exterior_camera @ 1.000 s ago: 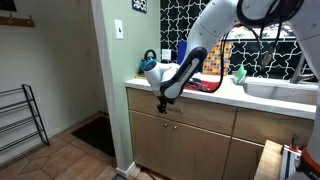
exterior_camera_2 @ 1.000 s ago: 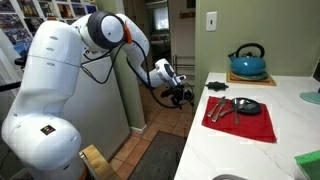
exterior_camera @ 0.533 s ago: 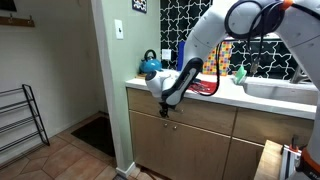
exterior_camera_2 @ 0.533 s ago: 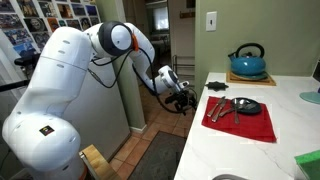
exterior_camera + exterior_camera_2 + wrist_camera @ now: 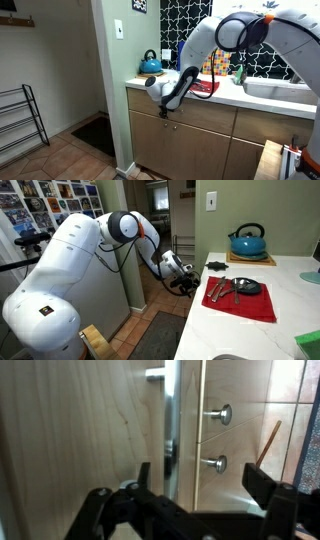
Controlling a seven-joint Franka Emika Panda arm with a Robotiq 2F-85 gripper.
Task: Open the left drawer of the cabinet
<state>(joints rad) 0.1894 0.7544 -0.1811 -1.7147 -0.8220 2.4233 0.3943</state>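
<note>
The cabinet (image 5: pixel 190 150) is light-tan wood under a white countertop. Its left drawer (image 5: pixel 205 115) is the shallow front just below the counter. In both exterior views my gripper (image 5: pixel 165 109) (image 5: pixel 191 284) sits against that front near its left end, covering the handle. In the wrist view the drawer's metal handle (image 5: pixel 171 410) runs up the picture as a bar. My gripper (image 5: pixel 205 482) is open and the bar lies between the jaws, close to one of the fingers (image 5: pixel 144 476). The drawer front stands a little way out from the cabinet.
A blue kettle (image 5: pixel 247 242) and a red cloth (image 5: pixel 240 298) with utensils lie on the counter, with a sink (image 5: pixel 280 90) further along. Two round knobs (image 5: pixel 222 415) show on neighbouring fronts. A black wire rack (image 5: pixel 20 120) stands by the far wall.
The gripper has moved slightly down and in towards the drawer front, and the upper arm has swung round. The drawer has not moved.
</note>
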